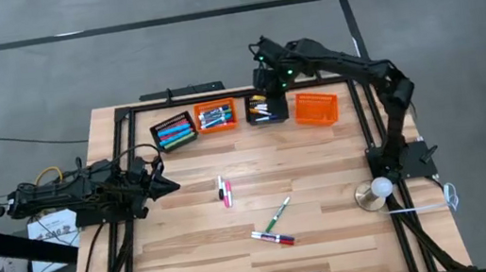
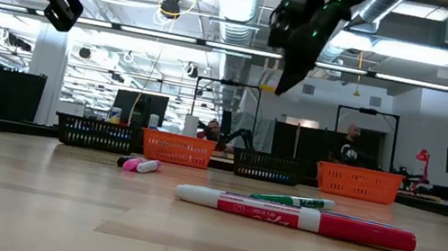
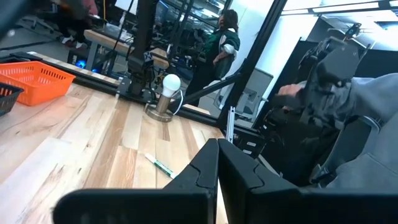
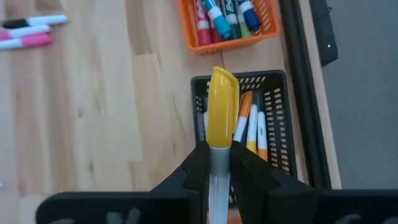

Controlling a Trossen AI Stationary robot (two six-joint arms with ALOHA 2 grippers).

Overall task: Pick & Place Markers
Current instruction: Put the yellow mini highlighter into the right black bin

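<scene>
My right gripper (image 4: 219,157) hangs over the far edge of the table, shut on a yellow-capped marker (image 4: 221,106). Below it stands a black mesh basket (image 4: 278,130) holding orange-and-white markers (image 4: 252,127); in the high view that basket (image 1: 265,111) is third from the left. Loose markers lie on the table: two pink ones and a black one (image 1: 224,191), a green one (image 1: 278,214) and a red and blue pair (image 1: 274,238). My left gripper (image 1: 172,185) waits shut at the table's left, holding nothing. My right gripper pinches the marker's pale barrel (image 4: 219,171) just behind the yellow cap, between its two fingers. The marker lies along the fingers, its cap sticking out past the fingertips. The fingers slant down from above. The marker is lifted clear, above the black basket.
Along the far edge stand a black basket (image 1: 174,131) and an orange basket (image 1: 215,116) with markers, and an orange basket (image 1: 315,108) at the right. A white bulb on a round base (image 1: 379,189) stands near the right arm's base. People show in the room beyond.
</scene>
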